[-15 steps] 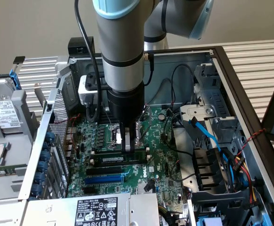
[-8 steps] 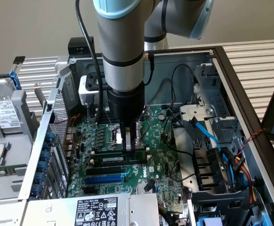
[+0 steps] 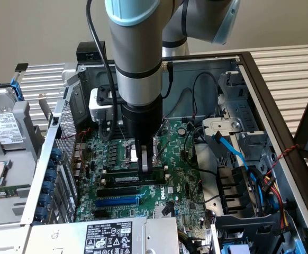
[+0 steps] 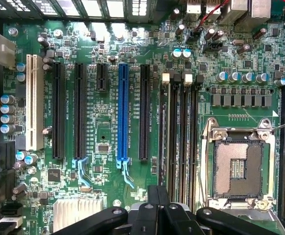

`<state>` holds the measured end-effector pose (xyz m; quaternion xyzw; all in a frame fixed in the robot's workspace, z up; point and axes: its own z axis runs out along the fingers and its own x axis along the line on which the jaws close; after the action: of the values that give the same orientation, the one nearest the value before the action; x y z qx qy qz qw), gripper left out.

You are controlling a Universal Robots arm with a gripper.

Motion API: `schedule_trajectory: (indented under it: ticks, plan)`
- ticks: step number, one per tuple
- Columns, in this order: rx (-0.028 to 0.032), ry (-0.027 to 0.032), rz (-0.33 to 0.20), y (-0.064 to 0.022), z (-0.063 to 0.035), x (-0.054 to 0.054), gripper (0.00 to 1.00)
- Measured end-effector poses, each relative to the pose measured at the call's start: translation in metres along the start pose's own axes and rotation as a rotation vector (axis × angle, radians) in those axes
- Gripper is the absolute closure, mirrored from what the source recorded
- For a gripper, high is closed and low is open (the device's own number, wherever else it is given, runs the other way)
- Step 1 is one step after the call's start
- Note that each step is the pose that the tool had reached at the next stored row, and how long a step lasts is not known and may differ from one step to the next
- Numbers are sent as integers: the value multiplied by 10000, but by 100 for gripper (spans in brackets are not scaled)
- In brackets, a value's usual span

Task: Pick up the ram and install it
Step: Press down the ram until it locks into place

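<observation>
An open desktop computer case (image 3: 281, 137) lies on its side on a slatted table (image 3: 291, 69) before a plain beige wall, its green motherboard (image 3: 183, 185) facing up. In the exterior view one grey robot arm (image 3: 138, 58) reaches straight down into the case; its pincer (image 3: 145, 165) sits pressed together at the memory slots near the middle of the board. The ram (image 3: 125, 170), a dark green stick, lies lengthwise in a slot directly beneath the fingertips, running out toward 9 o'clock from them. The wrist view counts one blue expansion slot (image 4: 123, 115), one white slot (image 4: 34, 103), one empty processor socket (image 4: 238, 166) and one silver heatsink (image 4: 78, 211). A loose hard drive (image 3: 3, 129) rests outside the case at 9 o'clock.
</observation>
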<state>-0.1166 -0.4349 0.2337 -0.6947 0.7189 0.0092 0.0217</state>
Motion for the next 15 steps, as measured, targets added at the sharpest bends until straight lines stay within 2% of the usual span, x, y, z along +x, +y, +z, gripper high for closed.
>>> schedule_trajectory:
  ticks: [2, 3, 9, 15]
  plan:
    - [-6, 1, -16, -1, -73, -3, 90]
    - [-5, -1, -29, -1, -74, -4, 90]
    - [-22, -33, -373, -2, -19, -25, 90]
    - [-33, -120, -582, 0, 38, -34, 90]
